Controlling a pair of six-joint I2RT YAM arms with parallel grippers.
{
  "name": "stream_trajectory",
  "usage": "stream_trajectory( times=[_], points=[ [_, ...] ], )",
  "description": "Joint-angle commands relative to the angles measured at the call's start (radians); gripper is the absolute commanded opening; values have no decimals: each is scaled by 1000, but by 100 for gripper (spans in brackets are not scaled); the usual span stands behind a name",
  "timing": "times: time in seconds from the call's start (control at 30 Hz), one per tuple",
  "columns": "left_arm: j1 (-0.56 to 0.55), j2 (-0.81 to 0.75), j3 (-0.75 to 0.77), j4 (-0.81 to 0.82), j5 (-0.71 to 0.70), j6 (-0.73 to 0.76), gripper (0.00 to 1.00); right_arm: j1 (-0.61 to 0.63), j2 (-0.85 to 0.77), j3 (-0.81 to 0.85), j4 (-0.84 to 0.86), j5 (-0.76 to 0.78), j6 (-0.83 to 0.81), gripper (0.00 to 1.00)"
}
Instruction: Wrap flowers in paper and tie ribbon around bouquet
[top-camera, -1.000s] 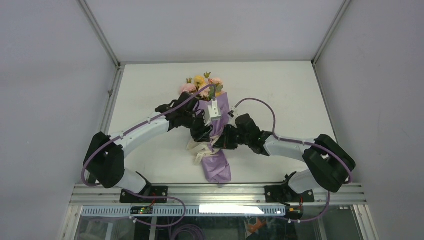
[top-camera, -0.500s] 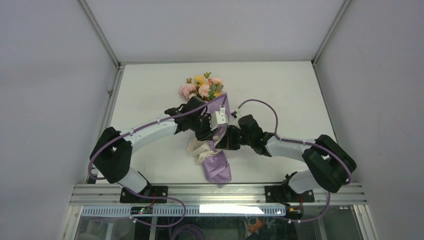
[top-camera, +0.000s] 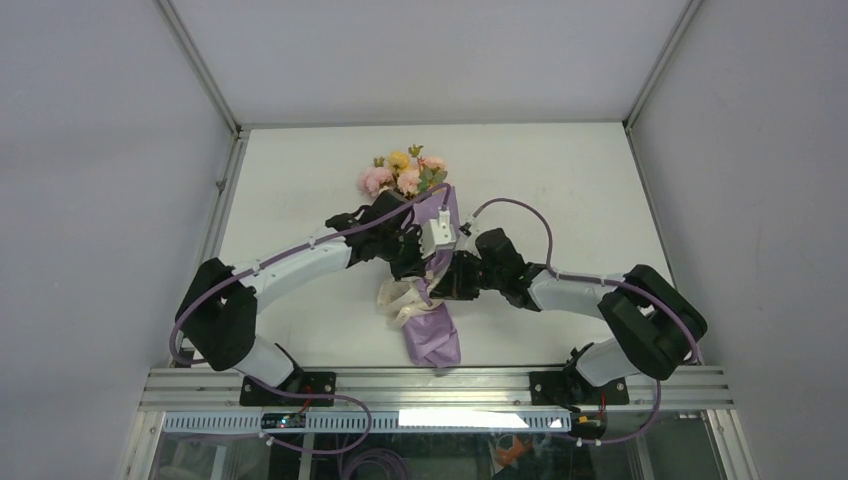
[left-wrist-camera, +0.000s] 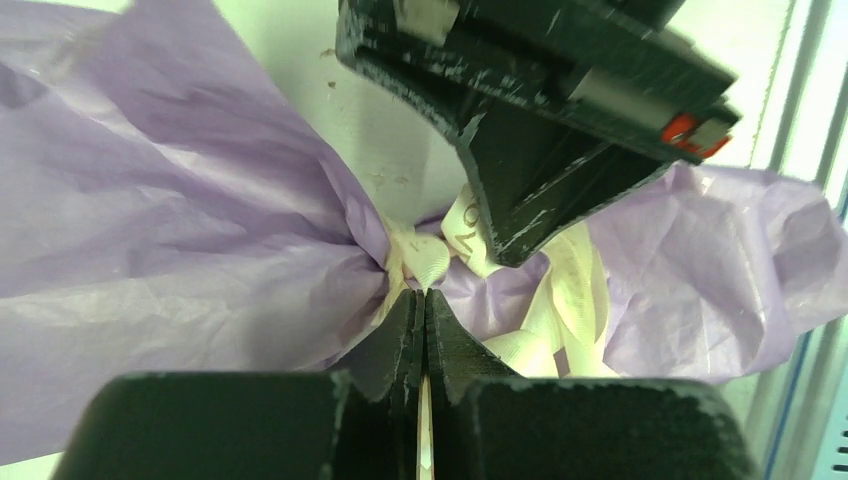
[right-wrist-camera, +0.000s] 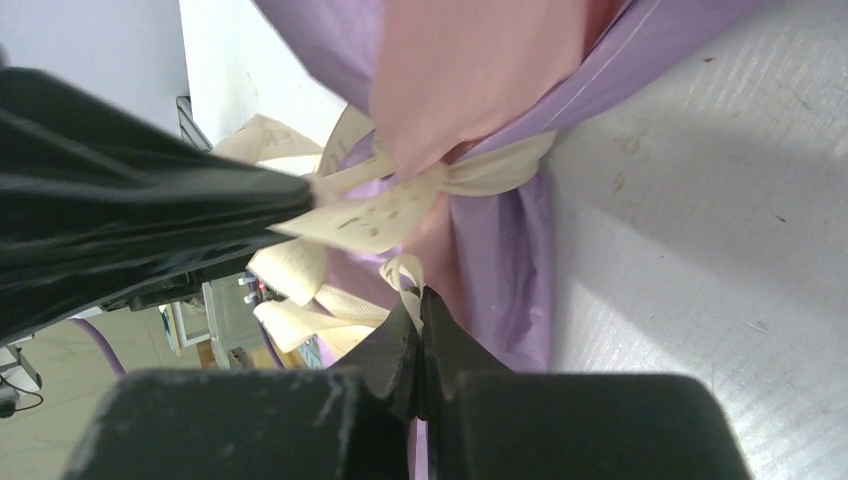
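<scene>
Tying the ribbon (left-wrist-camera: 432, 258) round the bouquet (top-camera: 433, 335), judging by the knot already cinched at the waist of the paper (left-wrist-camera: 150, 230). Next, probably: draw the two strands apart to tighten, evenly and gently, so as not to tear the thin wrap or drag the bundle across the table (top-camera: 300, 170).

Left claw (left-wrist-camera: 422, 300): pinched tight on a strand of ribbon, knot just ahead of the tips, paper bulging to either side. Reaching in from the left, forearm stretched long, wrist turned toward the waist.

Right claw (right-wrist-camera: 420, 300): likewise clamped on a small loop of ribbon, knot just beyond the tips. Elbow folded, forearm angled inward. Tips of both nearly meeting over the waist. Flowers (top-camera: 405, 175) beyond both claws on the far side; narrow tail of the cone on the near side.
</scene>
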Motion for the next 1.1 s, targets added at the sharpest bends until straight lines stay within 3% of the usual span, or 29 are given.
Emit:
stream_trajectory(
  times=[0.0, 0.23, 0.33, 0.5, 0.7, 0.8, 0.97, 1.03, 1.07],
  points=[
    [13, -75, 81, -31, 75, -71, 0, -4, 24, 50, 63, -43, -30, 0],
    [40, -67, 112, -61, 124, -111, 1, -2, 25, 61, 111, -41, -46, 0],
    [47, -35, 95, -57, 75, -108, 2, -2, 45, 71, 110, -35, -48, 0],
    [61, -16, 64, -18, -46, -69, 13, 1, 62, 70, 103, -42, -45, 0],
    [67, -12, 90, -47, -29, -67, 27, 3, 71, 75, 92, -41, -61, 0],
    [72, -11, 87, -115, 4, 1, 31, 5, 73, 78, 87, -48, -61, 0],
    [94, -44, 82, -286, 163, 287, 46, 9, 62, 68, 80, -45, -67, 0],
    [104, -26, 97, -288, 152, 317, 41, 9, 63, 69, 80, -47, -68, 0],
    [108, 2, 123, -285, 124, 309, 32, 9, 62, 69, 80, -49, -68, 0]
  ],
)
